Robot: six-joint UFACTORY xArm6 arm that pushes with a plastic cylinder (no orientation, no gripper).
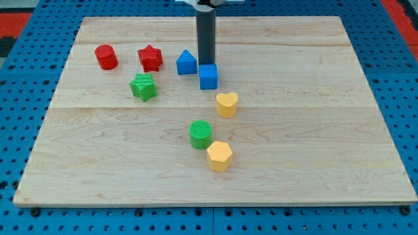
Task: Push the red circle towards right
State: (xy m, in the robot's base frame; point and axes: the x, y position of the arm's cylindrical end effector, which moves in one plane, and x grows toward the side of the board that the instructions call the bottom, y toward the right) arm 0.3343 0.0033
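The red circle [106, 57] is a short red cylinder at the view's upper left of the wooden board [313, 130]. My tip [206, 63] stands far to its right, just behind the blue cube [208, 76] and right of the blue house-shaped block [186, 62]. The rod rises straight up out of the view's top. My tip does not touch the red circle.
A red star [150, 58] lies right of the red circle. A green star [143, 86] lies below it. A yellow heart [226, 104], a green cylinder [201, 134] and a yellow hexagon [219, 156] lie near the middle. A blue pegboard surrounds the board.
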